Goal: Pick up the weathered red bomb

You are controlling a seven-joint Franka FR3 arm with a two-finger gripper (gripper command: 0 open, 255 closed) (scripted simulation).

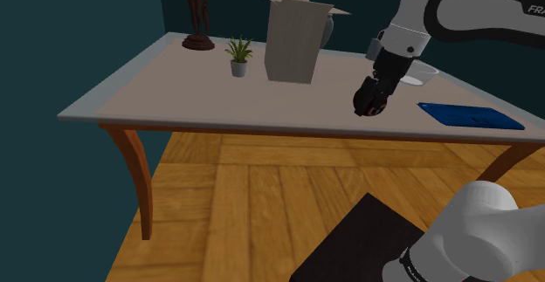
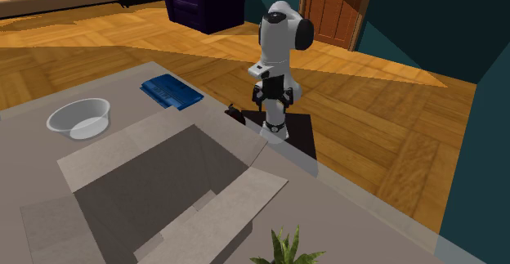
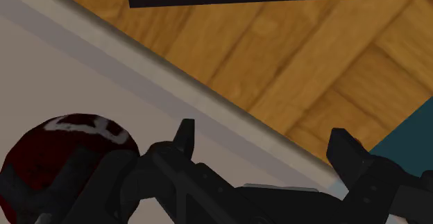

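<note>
The gripper (image 3: 264, 143) is spread and empty; the dark red bomb (image 3: 59, 157) lies just beside it, outside the gap.

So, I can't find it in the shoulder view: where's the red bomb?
In the wrist view the dark red bomb lies on the grey table near its edge, just outside one finger of the open pincer, not between them.

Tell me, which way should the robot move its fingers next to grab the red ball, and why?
Probably bring the fingers up over the dark red bomb, then down around it. In the wrist view the fingers stand apart, but the bomb lies outside them, beside one finger, on the grey table near its edge. Closing now would likely catch nothing.
</note>
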